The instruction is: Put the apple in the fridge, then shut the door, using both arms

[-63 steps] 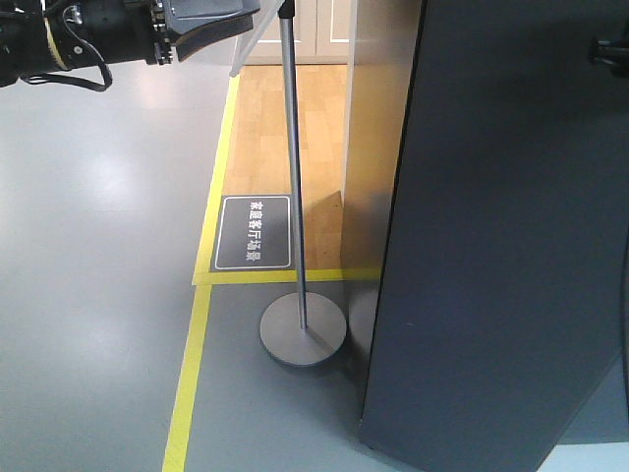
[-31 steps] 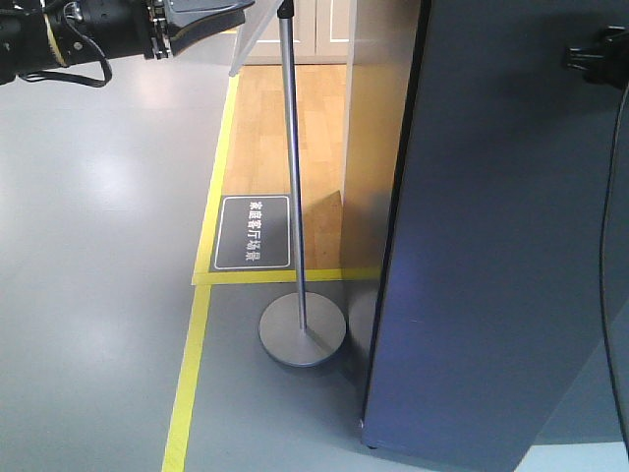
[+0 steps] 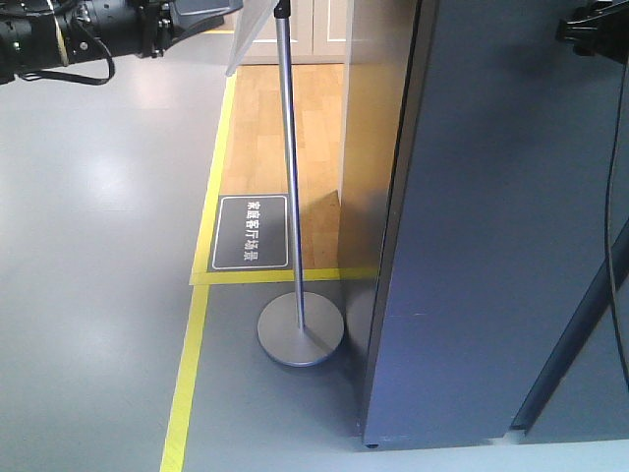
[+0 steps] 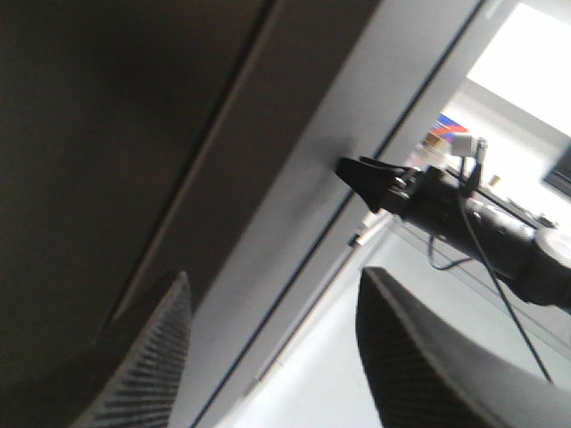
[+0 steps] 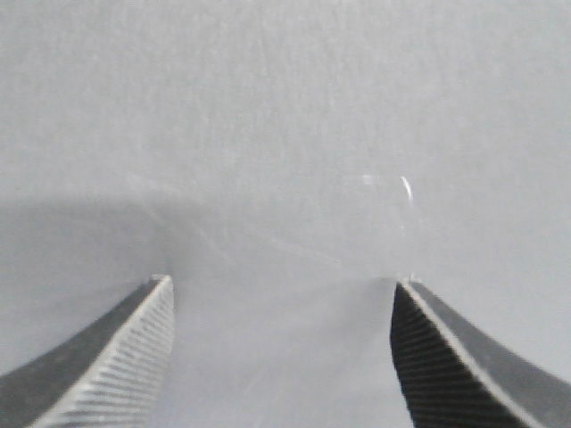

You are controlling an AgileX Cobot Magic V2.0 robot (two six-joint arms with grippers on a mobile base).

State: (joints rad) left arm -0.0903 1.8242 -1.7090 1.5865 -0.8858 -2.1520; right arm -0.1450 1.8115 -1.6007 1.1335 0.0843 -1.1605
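Dark grey door fills right of the front view, shut against the fridge side. Floor with yellow tape; stand with pole left of the fridge, floor sign beyond. Left arm far left, up high. Right gripper jaws wide, empty, tips against the door. Left gripper jaws wide, empty. Apple not visible.

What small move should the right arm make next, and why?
Probably stop pushing and draw back. The right gripper, jaws open, faces the door panel up close, its tips at the grey surface in the left wrist view, and the dark strip at the lower right is only the seam beside the shut door.
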